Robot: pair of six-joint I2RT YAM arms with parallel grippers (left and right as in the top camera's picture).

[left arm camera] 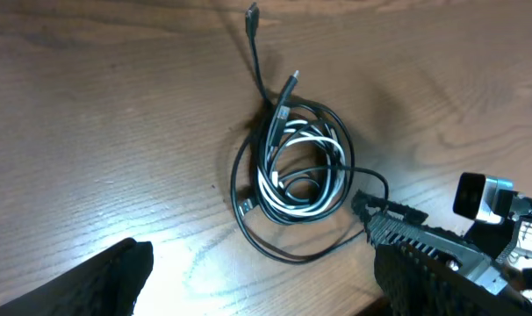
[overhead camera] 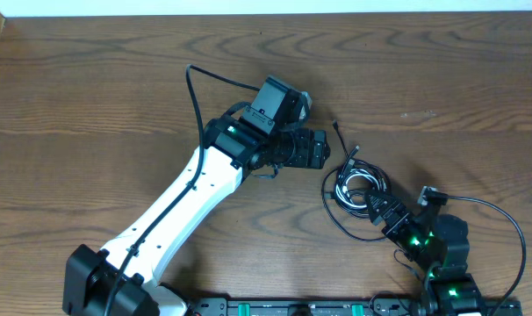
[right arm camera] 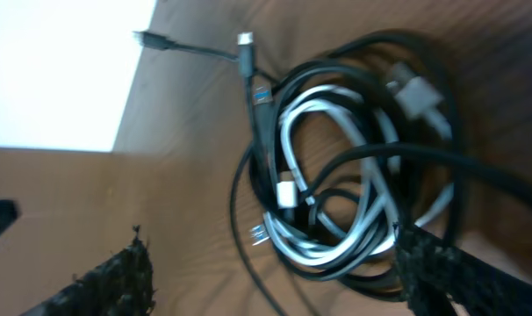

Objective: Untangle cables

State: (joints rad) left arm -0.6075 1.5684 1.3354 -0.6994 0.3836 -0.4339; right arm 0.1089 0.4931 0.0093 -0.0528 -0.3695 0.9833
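Tangled bundle of thin black cords and one white cord (overhead camera: 358,186) (left arm camera: 301,167) (right arm camera: 354,175), loose on brown wooden counter (overhead camera: 90,88). Left jaws apart near it, empty; right jaws apart at its edge.

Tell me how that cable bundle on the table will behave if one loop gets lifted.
Probably floppy: the cable bundle is thin cords in loose loops, so it should sag. Likely everything drags along, since black and white strands interweave. Looks light; the free plug end may trail.
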